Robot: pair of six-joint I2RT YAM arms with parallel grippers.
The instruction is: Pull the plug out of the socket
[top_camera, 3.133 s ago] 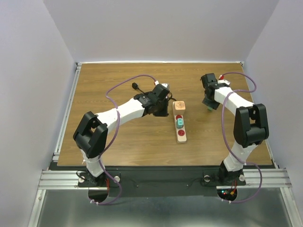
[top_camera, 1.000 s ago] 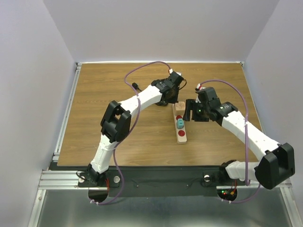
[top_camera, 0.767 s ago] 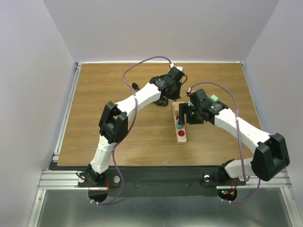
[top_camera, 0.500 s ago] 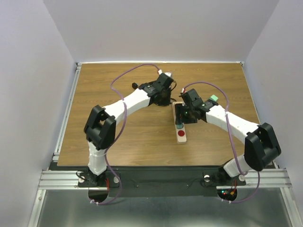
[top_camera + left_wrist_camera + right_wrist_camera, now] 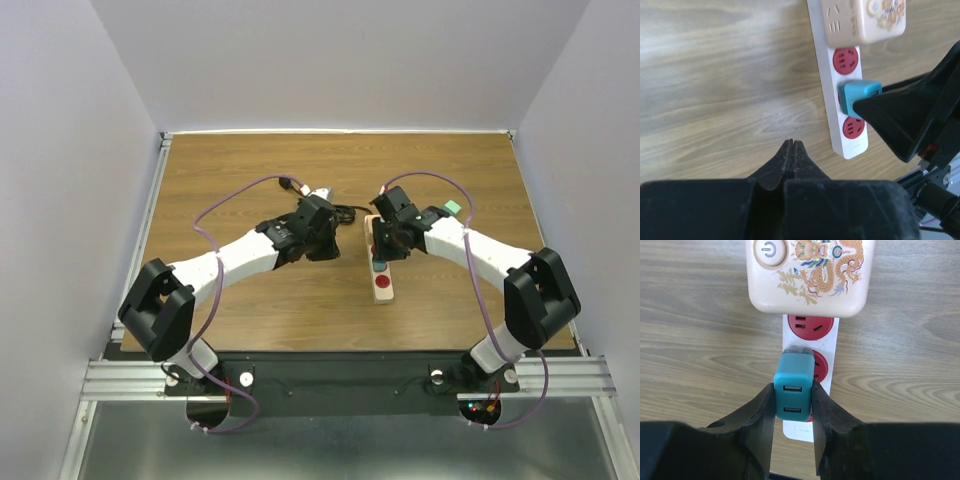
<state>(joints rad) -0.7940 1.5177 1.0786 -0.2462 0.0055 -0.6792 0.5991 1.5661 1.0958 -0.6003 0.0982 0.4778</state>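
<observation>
While the left gripper [image 5: 791, 144] rests shut and empty left of the socket [image 5: 852, 146], the right gripper [image 5: 794, 396] pinches the plug [image 5: 794, 382] seated mid-socket, whose long axis runs near-to-far; the pull likely goes straight up.

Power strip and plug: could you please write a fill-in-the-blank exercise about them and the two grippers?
1. The round outlets of the power strip are ___ in colour.
2. The right gripper has one finger pressed on each side of the ___.
3. The left gripper is ___ and holds nothing above the table.
4. The plug shows ___ USB ports on its face.

Missing words: red; plug; shut; two
</observation>
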